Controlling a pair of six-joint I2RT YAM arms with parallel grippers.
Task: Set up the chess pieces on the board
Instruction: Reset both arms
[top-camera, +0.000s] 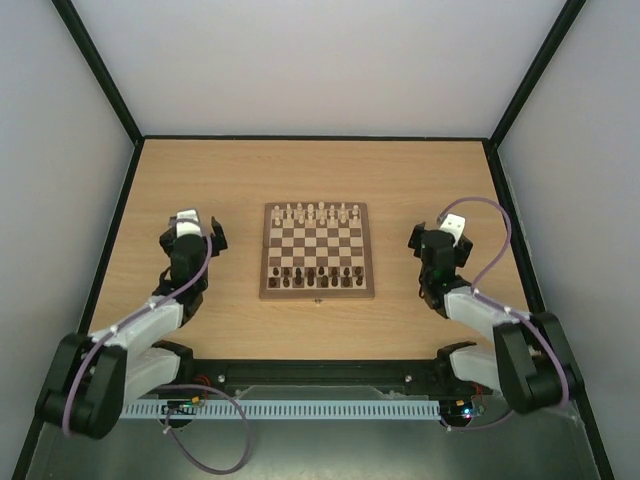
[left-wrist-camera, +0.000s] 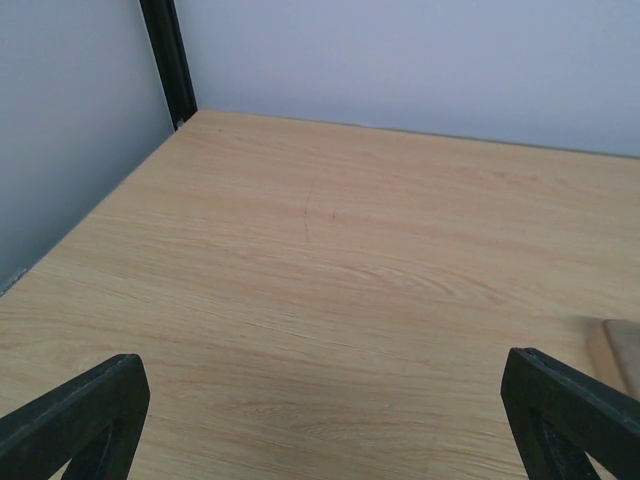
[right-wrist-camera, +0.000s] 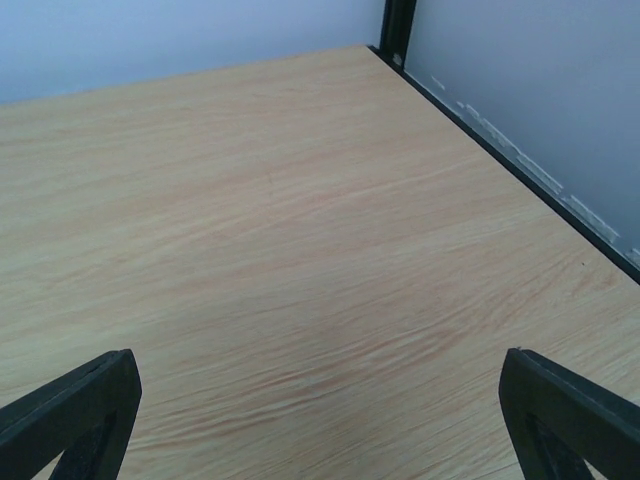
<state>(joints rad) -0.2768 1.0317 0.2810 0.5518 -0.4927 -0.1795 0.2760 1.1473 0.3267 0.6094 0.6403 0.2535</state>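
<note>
Fingers (left-wrist-camera: 90, 410) of my left gripper (top-camera: 190, 235) stand spread wide apart, and on the wrist camera I see only the pale wood-grain table (top-camera: 200, 170) between them, with a corner of the board just showing at the right edge. From overhead, that gripper hovers well to the left of the board (top-camera: 265, 255), apart from it and pointing toward the far wall. The board lies flat near the middle of the table, between my two arms, with its small clasp (top-camera: 318, 299) on the near edge. Dark chess pieces (top-camera: 318, 275) stand on the near rows, and pale chess pieces (top-camera: 318, 212) stand on the far rows; they are too small for me to tell which figure sits on which square. Further right, my right gripper (top-camera: 440, 240) hovers well clear of the board's right side. Its fingers (right-wrist-camera: 85, 405) are also wide apart, over bare tabletop near the black frame rail (right-wrist-camera: 500, 150) at the table's right edge.
</note>
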